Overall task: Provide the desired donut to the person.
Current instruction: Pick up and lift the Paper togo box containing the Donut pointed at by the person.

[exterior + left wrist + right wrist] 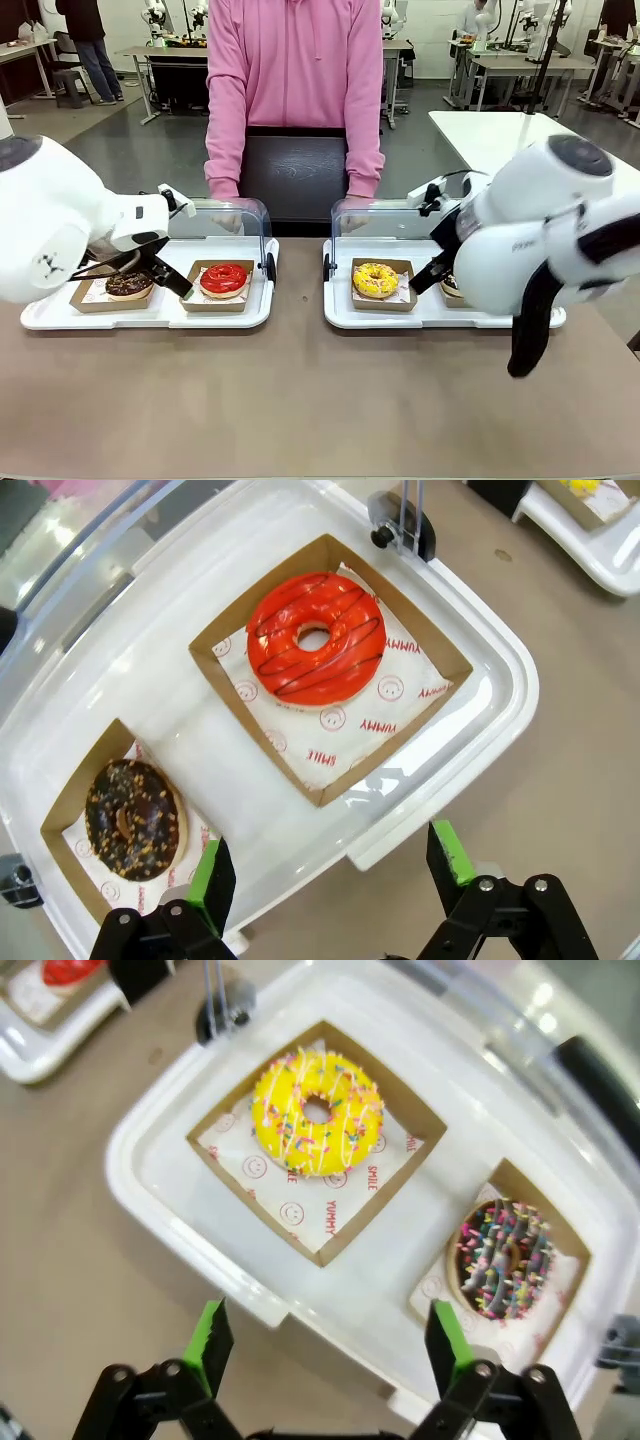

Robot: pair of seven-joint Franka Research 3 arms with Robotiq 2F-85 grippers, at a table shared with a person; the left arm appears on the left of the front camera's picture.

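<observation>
Front view: the person (295,90) in a pink hooded top stands at the far side of the table (300,400), hands down behind the clear raised lids of two white trays. On the left tray (55,318) a chocolate donut (129,284) and a red donut (224,278) each lie in a brown card box. On the right tray (340,312) lies a yellow donut (375,279); a sprinkled donut (452,285) beside it is mostly hidden by the right arm (540,230). The left arm (50,230) hangs over the chocolate donut's end of its tray.

Left wrist view: the left gripper (330,855) hovers above the near rim of the left tray, jaws spread wide and holding nothing. The red donut sits ahead in its box on printed paper, the chocolate donut off to one side near one finger.

Right wrist view: the right gripper (327,1325) hovers above the near rim of the right tray, jaws likewise released and empty. The yellow donut lies ahead, the sprinkled donut near the other finger.
</observation>
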